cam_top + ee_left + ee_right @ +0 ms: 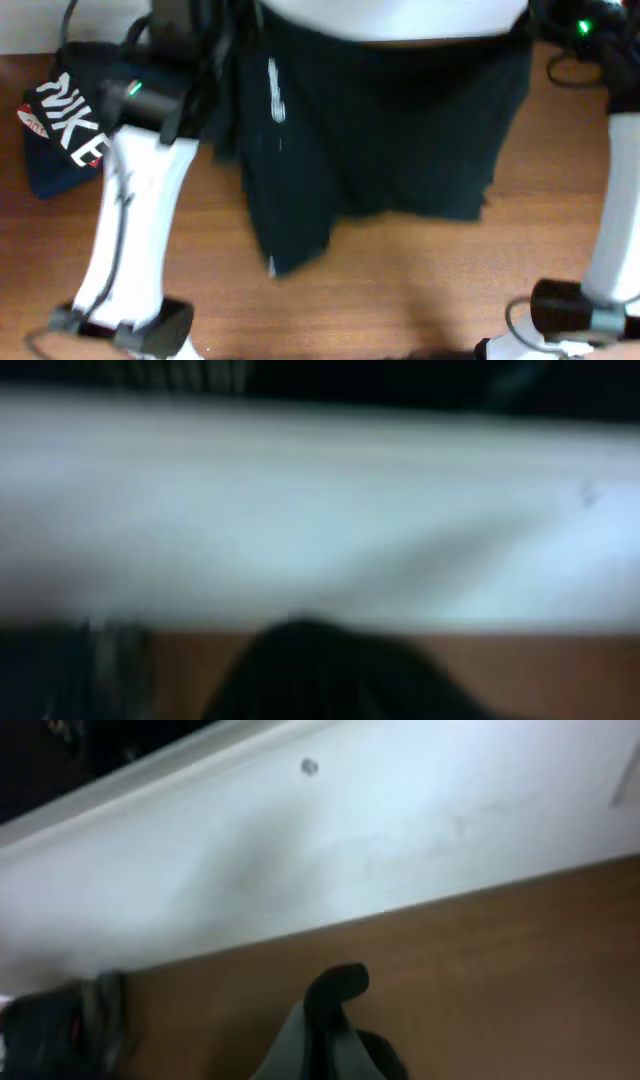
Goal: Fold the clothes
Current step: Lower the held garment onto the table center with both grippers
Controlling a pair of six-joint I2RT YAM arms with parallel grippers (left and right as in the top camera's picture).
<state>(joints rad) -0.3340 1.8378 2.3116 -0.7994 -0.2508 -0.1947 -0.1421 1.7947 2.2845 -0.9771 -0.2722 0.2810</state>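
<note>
The right claw (335, 992) is pinched shut, with cloth bunched below its tip. The left claw (320, 670) is a closed dark blur. The overhead view shows the black T-shirt (400, 130), hanging stretched between both arms over the table's (400, 300) far side. The wrist views show tabletop and white wall (400, 840).
</note>
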